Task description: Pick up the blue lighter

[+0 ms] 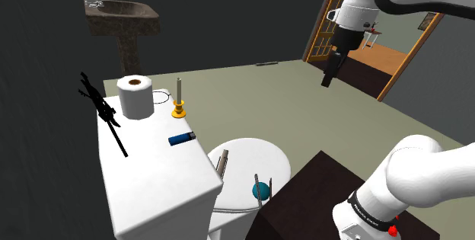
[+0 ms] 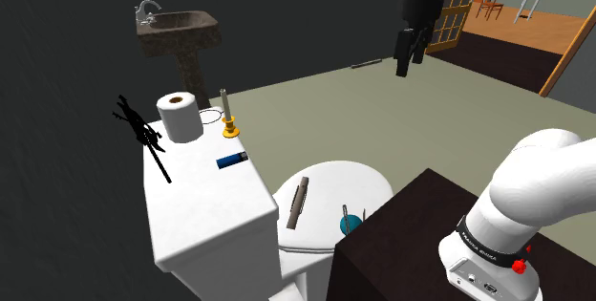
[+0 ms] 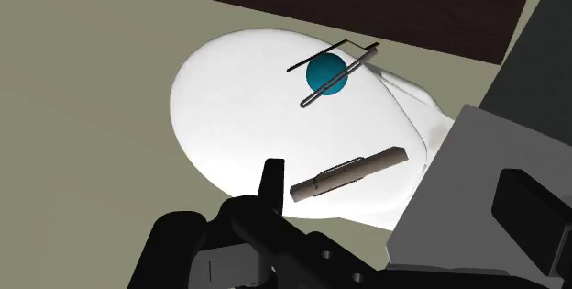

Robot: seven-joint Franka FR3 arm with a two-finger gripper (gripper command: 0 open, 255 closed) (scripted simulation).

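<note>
On the white tank lid (image 1: 152,177): a blue lighter (image 1: 182,139)

Shoulder view: the flat, rectangular blue lighter lies near a golden candlestick (image 1: 178,110). Second exterior view: the black gripper (image 2: 404,68) hangs high, open, holding nothing. Wrist view: a smooth oval toilet lid (image 3: 229,104).

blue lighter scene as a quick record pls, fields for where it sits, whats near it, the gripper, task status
lighter: blue lighter, lying flat on the white toilet tank lid
nearby: paper roll and candle in a yellow holder, on the same lid, not touching the lighter
gripper: gripper high in the air, well away from the lighter
status: lighter untouched, not yet picked up
</note>
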